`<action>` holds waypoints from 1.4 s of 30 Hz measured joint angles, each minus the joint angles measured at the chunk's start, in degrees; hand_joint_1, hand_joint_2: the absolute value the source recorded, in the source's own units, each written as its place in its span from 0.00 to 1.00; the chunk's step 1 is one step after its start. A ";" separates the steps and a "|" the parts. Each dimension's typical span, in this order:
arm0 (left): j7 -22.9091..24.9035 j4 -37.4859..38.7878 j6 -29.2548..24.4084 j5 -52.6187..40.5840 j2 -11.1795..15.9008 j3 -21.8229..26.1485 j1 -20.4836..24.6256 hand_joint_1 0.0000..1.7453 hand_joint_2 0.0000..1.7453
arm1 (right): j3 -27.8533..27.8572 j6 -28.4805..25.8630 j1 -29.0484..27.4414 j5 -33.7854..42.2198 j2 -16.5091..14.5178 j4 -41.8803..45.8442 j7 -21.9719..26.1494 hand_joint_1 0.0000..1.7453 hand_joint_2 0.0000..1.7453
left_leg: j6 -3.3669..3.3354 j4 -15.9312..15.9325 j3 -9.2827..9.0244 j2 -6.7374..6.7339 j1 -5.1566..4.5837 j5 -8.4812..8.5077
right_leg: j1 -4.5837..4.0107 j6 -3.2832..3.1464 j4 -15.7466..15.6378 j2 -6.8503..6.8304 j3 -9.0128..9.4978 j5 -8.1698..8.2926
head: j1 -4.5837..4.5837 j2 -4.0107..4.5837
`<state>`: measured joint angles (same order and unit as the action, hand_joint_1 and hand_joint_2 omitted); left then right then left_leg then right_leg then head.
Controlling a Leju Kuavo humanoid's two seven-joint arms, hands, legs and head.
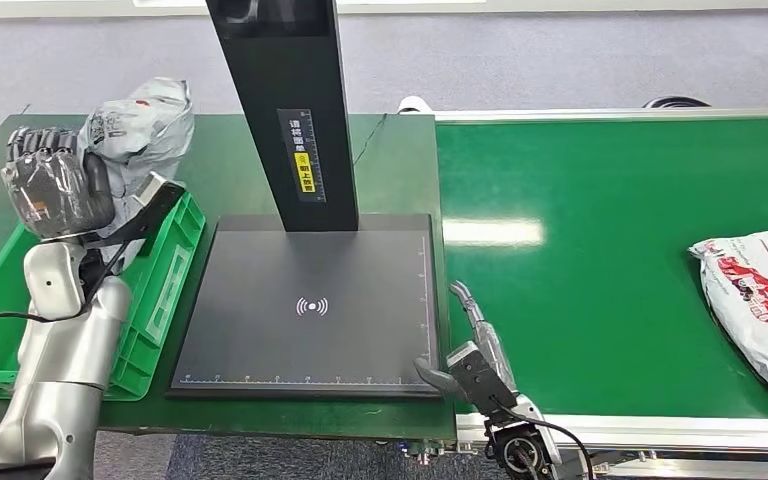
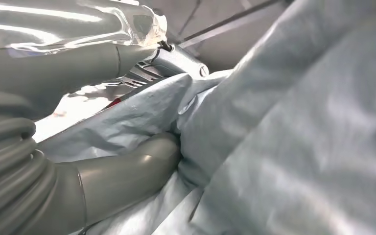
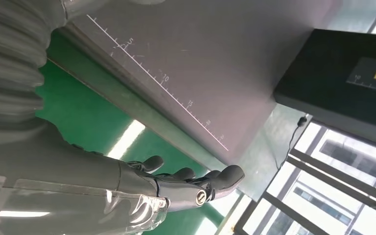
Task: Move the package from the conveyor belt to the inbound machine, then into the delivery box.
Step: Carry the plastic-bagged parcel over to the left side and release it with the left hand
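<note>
While our right hand [image 1: 475,355] waits at the near edge of the worktop, between the scanner plate [image 1: 310,305] and the conveyor belt [image 1: 610,250], its fingers [image 3: 191,175] lie stretched out and hold nothing. Farther left, our left hand [image 1: 55,180] grips the grey package [image 1: 140,125] above the far end of the green delivery box [image 1: 165,290]; the left wrist view shows the thumb pressed into the crumpled film. We judge the risk to be in the release: the bag hangs over the box's far rim, so letting go here could drop it onto the worktop beyond. Slack film could also snag on the fingers. A second package [image 1: 760,300] lies far right on the belt, well apart.
</note>
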<state>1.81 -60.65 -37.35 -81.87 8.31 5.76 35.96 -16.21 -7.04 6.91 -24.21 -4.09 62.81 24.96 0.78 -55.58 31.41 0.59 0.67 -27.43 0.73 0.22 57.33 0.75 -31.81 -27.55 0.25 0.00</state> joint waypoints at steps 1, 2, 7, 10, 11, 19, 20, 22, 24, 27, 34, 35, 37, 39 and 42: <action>0.89 1.93 0.39 -0.33 0.37 0.76 0.46 1.00 1.00 | -0.03 0.06 -0.01 -0.13 0.00 0.01 -0.17 0.00 1.00 | 0.01 0.00 0.00 0.00 0.00 0.00 | 0.00 0.00 0.00 0.00 0.00 0.00 | 0.00 0.00; 2.05 3.89 1.01 -0.88 0.68 1.50 0.92 1.00 1.00 | -0.06 0.12 -0.02 -0.24 0.00 0.02 -0.33 0.00 1.00 | 0.01 0.00 0.01 0.00 0.00 0.01 | 0.00 0.00 0.01 0.00 -0.01 0.00 | 0.01 0.00; 8.59 12.46 12.61 -4.61 1.42 3.96 3.35 1.00 1.00 | -0.19 0.59 -0.12 -1.69 -0.13 0.01 -0.84 0.00 1.00 | 0.01 0.00 0.07 0.03 -0.03 0.01 | 0.03 0.01 0.01 -0.01 -0.02 0.00 | -0.01 0.00; 10.62 16.79 20.70 -6.47 1.56 4.32 4.15 1.00 1.00 | -0.15 1.10 0.00 -2.47 -0.45 -0.08 -0.88 0.00 1.00 | 0.01 -0.01 0.09 0.02 -0.04 0.01 | 0.03 0.01 0.01 -0.01 -0.03 0.00 | -0.02 0.00; 10.97 18.05 22.11 -6.86 1.57 4.34 4.44 1.00 1.00 | -0.13 1.27 0.12 -2.65 -0.56 -0.15 -0.88 0.00 1.00 | 0.01 -0.01 0.10 0.02 -0.04 0.01 | 0.03 0.01 0.01 -0.01 -0.04 0.00 | -0.02 0.00; 11.30 23.48 27.06 -7.58 1.61 4.28 6.18 0.18 1.00 | -0.01 2.46 0.93 -3.72 -1.13 -0.73 -1.35 0.00 1.00 | 0.01 -0.01 0.08 0.02 -0.02 0.01 | 0.02 0.01 0.01 -0.01 -0.04 0.00 | 0.00 0.00; 11.28 23.69 26.68 -7.28 1.61 4.28 6.18 0.00 1.00 | 0.00 2.59 1.00 -3.84 -1.16 -0.79 -1.38 0.00 1.00 | 0.01 -0.01 0.08 0.02 -0.02 0.01 | 0.01 0.01 0.01 -0.01 -0.04 0.00 | 0.00 0.00; 11.21 23.98 24.64 -6.30 1.61 4.32 6.17 0.00 1.00 | 0.01 2.86 1.14 -4.08 -1.22 -0.90 -1.39 0.00 1.00 | 0.01 -0.01 0.08 0.02 -0.01 0.01 | 0.01 0.01 0.01 -0.01 -0.04 0.00 | -0.01 0.00; 10.26 23.95 20.95 -4.53 1.58 4.50 6.04 0.00 1.00 | 0.01 3.09 1.22 -4.16 -1.24 -0.95 -1.42 0.00 1.00 | 0.01 -0.01 0.09 0.02 -0.01 0.01 | 0.01 0.01 0.01 -0.01 -0.03 0.00 | -0.02 0.00; 5.36 21.99 12.22 0.74 1.37 4.81 4.86 0.00 0.25 | 0.01 3.16 1.20 -4.10 -1.25 -0.95 -1.45 0.00 1.00 | 0.01 -0.01 0.09 0.02 -0.02 0.01 | 0.02 0.01 0.01 -0.01 -0.04 0.00 | -0.01 0.00; -20.69 4.97 -1.75 14.90 -2.19 7.15 -2.48 0.00 0.00 | -0.06 1.78 0.92 -1.50 -1.19 -0.80 -0.06 0.00 1.00 | 0.01 -0.02 0.12 0.03 -0.05 -0.01 | 0.05 0.02 -0.01 -0.03 -0.07 -0.01 | -0.01 0.00; -24.27 2.80 -1.76 15.72 -3.17 8.09 -3.31 0.00 0.00 | -0.09 1.60 0.87 -1.17 -1.16 -0.80 0.09 0.00 1.00 | 0.01 -0.02 0.12 0.01 -0.05 -0.02 | 0.05 0.02 -0.01 -0.02 -0.07 -0.01 | -0.01 0.00; -30.53 -0.96 -1.76 17.68 -5.27 10.13 -4.62 0.00 0.00 | -0.15 1.31 0.74 -0.75 -1.07 -0.80 0.38 0.00 1.00 | 0.01 -0.02 0.11 -0.01 -0.05 -0.02 | 0.05 0.02 -0.01 0.00 -0.06 0.00 | -0.01 0.00; -35.81 -4.24 -1.75 18.54 -7.35 12.42 -5.59 0.00 0.00 | -0.28 1.21 0.69 -0.43 -0.99 -0.80 0.60 0.00 1.00 | 0.01 -0.02 0.10 0.00 -0.04 -0.01 | 0.05 0.01 -0.01 0.00 -0.06 0.01 | -0.01 0.00; -40.95 -9.54 -1.75 19.76 -10.04 15.25 -7.38 0.00 0.00 | -0.51 0.92 0.69 0.29 -0.93 -0.80 1.08 0.00 1.00 | 0.02 -0.01 0.09 0.01 -0.04 -0.01 | 0.04 0.01 -0.01 0.00 -0.05 0.01 | -0.01 0.00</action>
<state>-39.14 -70.18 -39.10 -62.11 -1.73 21.00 28.58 -16.72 -6.12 7.60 -23.92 -5.02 62.01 26.03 0.80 -55.60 31.50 0.59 0.63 -27.44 0.77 0.23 57.32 0.75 -31.85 -27.54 0.25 0.00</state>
